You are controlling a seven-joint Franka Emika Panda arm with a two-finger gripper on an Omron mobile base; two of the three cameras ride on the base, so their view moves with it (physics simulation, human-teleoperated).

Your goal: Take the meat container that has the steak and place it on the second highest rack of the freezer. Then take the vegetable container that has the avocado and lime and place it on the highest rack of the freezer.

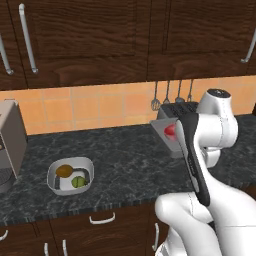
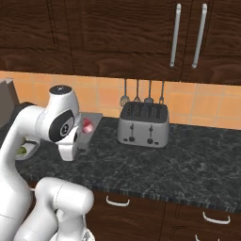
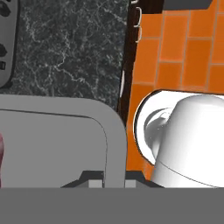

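Observation:
My gripper [image 3: 111, 183] is shut on the rim of the meat container [image 3: 65, 140], a shallow grey tray. Its fingertips [image 3: 93, 183] straddle the tray's near wall. The tray [image 1: 164, 131] hangs tilted above the counter, partly hidden behind my forearm, with the red steak [image 1: 170, 131] lying in it. From the right, the tray [image 2: 92, 121] and steak [image 2: 87, 125] show beside my wrist. The white vegetable container [image 1: 70, 175] sits on the counter at the left, holding the brownish avocado [image 1: 63, 170] and the green lime [image 1: 77, 182]. The freezer is out of view.
A silver toaster [image 2: 142, 124] stands at the back of the dark marble counter [image 2: 179, 160], under hanging utensils [image 2: 143, 96]. A grey appliance [image 1: 9, 145] stands at the counter's far left. Dark wall cabinets [image 1: 100, 40] hang above.

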